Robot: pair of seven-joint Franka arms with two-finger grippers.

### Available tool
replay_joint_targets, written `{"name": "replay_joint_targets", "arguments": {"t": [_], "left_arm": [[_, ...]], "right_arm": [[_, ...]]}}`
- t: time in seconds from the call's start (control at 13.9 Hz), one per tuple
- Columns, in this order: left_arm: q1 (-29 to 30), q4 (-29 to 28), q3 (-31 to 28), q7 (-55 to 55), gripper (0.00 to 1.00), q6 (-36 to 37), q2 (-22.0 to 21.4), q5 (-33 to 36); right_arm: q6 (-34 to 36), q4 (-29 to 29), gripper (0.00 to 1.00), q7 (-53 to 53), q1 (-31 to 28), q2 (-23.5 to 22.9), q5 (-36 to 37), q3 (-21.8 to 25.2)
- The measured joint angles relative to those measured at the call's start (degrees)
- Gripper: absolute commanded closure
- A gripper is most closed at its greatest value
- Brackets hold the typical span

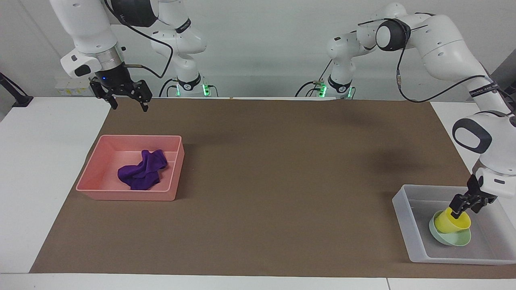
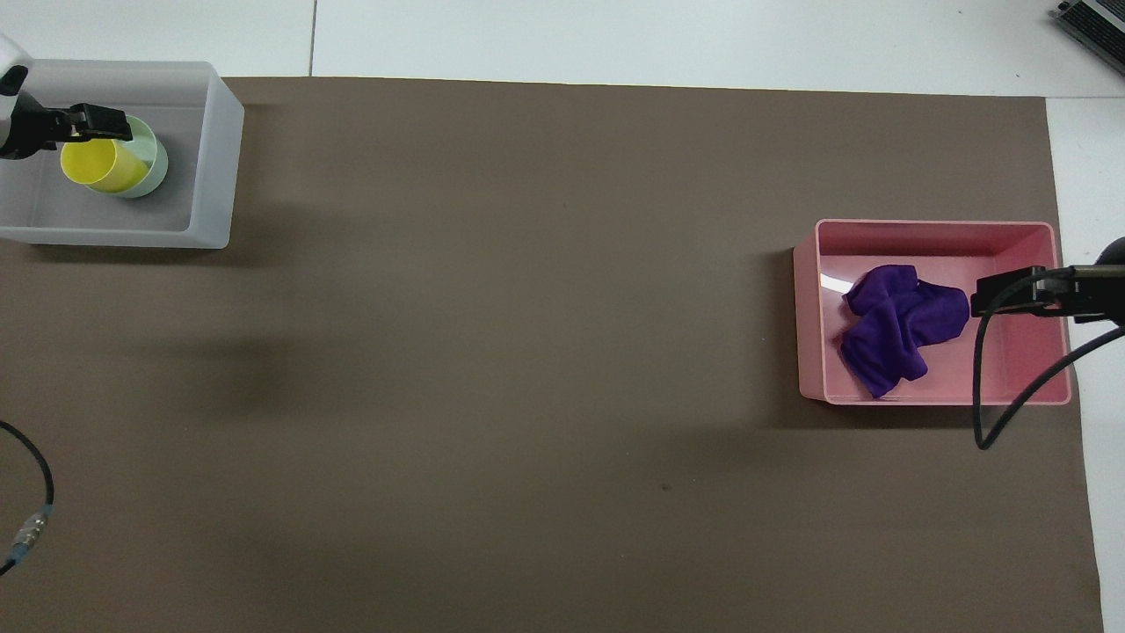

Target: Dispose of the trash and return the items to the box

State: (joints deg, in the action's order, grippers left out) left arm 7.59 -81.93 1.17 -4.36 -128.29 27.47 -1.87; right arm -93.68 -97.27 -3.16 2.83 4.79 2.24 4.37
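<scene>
The yellow cup (image 1: 452, 220) (image 2: 95, 164) rests tilted inside the mint-green bowl (image 1: 453, 239) (image 2: 151, 155), which lies in the translucent grey-white box (image 1: 403, 213) (image 2: 220, 158) at the left arm's end of the table. My left gripper (image 1: 467, 203) (image 2: 98, 125) hangs open just above the cup's rim, holding nothing. The purple cloth (image 1: 142, 169) (image 2: 896, 325) lies crumpled in the pink bin (image 1: 121, 193) (image 2: 932, 233). My right gripper (image 1: 129, 104) (image 2: 1011, 294) waits open and raised above the bin.
A brown mat (image 1: 282, 181) covers most of the table between the pink bin and the box. White tabletop shows at both ends. A black cable (image 2: 993, 387) from the right arm hangs over the pink bin in the overhead view.
</scene>
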Motion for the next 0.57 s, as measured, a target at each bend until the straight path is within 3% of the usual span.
{"name": "replay_joint_targets", "arguments": {"t": [0.29, 0.57], "left_arm": [[-5.27, -8.3, 0.15, -0.32, 0.0, 3.49, -10.29, 0.02], [-9.13, -11.94, 0.24, -0.33, 0.0, 11.09, -18.2, 0.03]], "right_arm": [[0.0, 0.0, 0.0, 0.0, 0.0, 0.01, 0.0, 0.0], [0.0, 0.0, 0.0, 0.0, 0.0, 0.01, 0.0, 0.0]]}}
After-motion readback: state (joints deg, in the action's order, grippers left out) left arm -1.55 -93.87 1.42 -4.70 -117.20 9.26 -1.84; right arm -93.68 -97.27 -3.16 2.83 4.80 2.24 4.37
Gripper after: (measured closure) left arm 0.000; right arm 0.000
